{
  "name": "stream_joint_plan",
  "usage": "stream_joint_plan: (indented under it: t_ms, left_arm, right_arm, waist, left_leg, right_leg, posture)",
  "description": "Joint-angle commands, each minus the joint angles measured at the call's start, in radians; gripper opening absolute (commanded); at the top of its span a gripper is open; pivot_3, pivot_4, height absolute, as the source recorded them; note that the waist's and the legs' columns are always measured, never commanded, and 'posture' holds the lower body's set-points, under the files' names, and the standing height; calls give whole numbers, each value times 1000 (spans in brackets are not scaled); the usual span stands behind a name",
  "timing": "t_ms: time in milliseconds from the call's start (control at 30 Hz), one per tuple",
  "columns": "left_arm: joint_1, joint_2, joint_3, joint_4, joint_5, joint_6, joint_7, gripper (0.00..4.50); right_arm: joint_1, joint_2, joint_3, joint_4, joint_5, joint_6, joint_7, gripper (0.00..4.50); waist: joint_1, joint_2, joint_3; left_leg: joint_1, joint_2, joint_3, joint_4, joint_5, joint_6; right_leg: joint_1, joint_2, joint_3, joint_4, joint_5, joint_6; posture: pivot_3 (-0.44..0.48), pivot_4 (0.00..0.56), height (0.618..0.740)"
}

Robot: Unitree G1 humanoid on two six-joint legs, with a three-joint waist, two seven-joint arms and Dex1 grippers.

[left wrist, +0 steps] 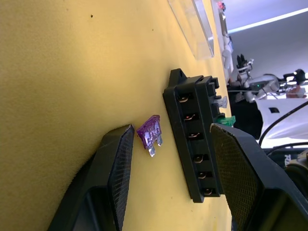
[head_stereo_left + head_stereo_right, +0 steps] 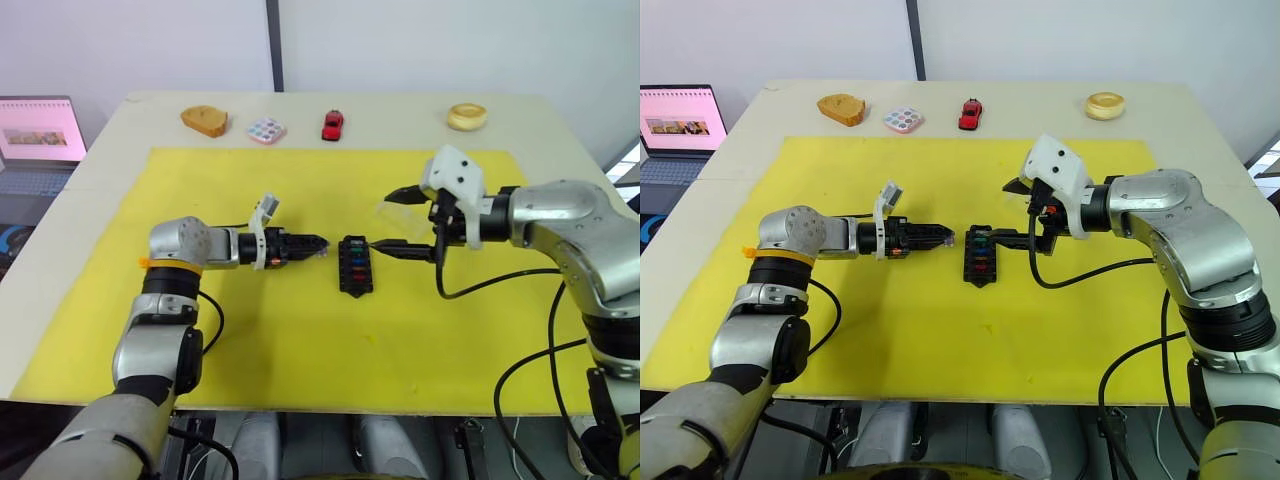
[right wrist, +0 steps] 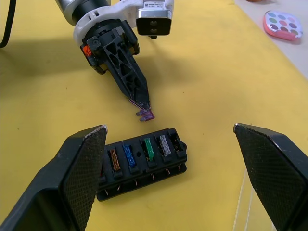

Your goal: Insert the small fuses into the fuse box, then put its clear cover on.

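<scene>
Right now the left gripper (image 3: 144, 107) is spread open around a tiny purple blade fuse (image 1: 150, 135) lying on the yellow mat (image 2: 250, 340) beside the small black fuse box (image 2: 355, 265), ready to pinch it; the right gripper (image 2: 400, 222) is open, hovering above the box.

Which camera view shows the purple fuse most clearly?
The left wrist view: the purple fuse lies on the yellow mat, its metal blades visible, between the left claw's open fingers. The right wrist view shows it smaller, beside the fuse box.
</scene>
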Motion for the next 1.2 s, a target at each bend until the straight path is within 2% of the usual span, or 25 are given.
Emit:
stream_joint_plan:
  t_ms: [33,367,467,567,600,767,900,967,1100,1200]
  left_arm:
    - [28,12,-33,-8,22,-1,6,2655]
    - [79,21,-83,-81,24,-11,-13,2655]
    - [84,21,-86,-80,26,-26,-12,1749]
    - [86,16,-84,-81,24,-32,-8,229]
    - [88,14,-84,-82,25,-37,-6,59]
    - [99,13,-85,-91,33,-60,5,59]
    - [114,50,-126,-122,63,-139,-33,59]
    - [127,76,-152,-158,70,-193,-76,59]
    - [176,152,-198,-283,94,-408,-226,59]
    - [205,194,-184,-371,87,-582,-352,59]
  right_arm:
    - [-4,-18,-33,-28,6,-9,-7,4500]
    - [-16,-15,-21,-16,1,-18,-5,4500]
    - [-18,-17,-20,-13,-1,-20,-3,4500]
    - [-18,-17,-21,-13,-1,-20,-2,4500]
    - [-19,-17,-20,-11,-2,-21,-2,4500]
    - [-17,-18,-18,-14,-3,-25,0,4500]
    - [-19,-21,-14,-14,-5,-27,2,4500]
    - [-19,-22,-13,-15,-5,-26,4,4500]
    - [-22,-31,-16,-12,-1,-22,12,4500]
    - [-41,-39,-13,-7,25,23,27,4500]
  waist:
    - [-2,0,0]
    - [-3,0,0]
    - [-3,0,0]
    - [-4,0,0]
    - [-4,0,0]
    - [-4,0,0]
    - [-4,0,0]
    - [-7,0,0]
    - [-21,0,0]
    - [-26,0,0]
  left_leg:
    - [0,0,0,0,0,0]
    - [0,0,0,0,0,0]
    - [0,0,0,0,0,0]
    - [0,0,0,0,0,0]
    - [0,0,0,0,0,0]
    - [1,0,0,0,0,0]
    - [1,0,0,0,0,0]
    - [1,0,0,0,0,0]
    - [1,1,0,-1,0,0]
    - [1,1,1,-1,0,0]
  right_leg:
    - [0,0,0,0,0,0]
    - [0,0,0,0,0,0]
    - [0,0,0,0,0,0]
    - [0,0,0,0,0,0]
    - [0,0,0,0,0,0]
    - [1,0,0,0,0,0]
    - [1,0,0,0,0,0]
    - [1,0,0,0,0,0]
    - [0,1,0,0,0,0]
    - [0,1,0,0,0,-1]
  posture:
    - [0,150,740]
    - [0,150,740]
    - [0,150,740]
    - [0,150,740]
    - [0,150,740]
    - [0,150,740]
    - [0,150,740]
    - [0,150,740]
    - [0,150,740]
    - [0,150,740]
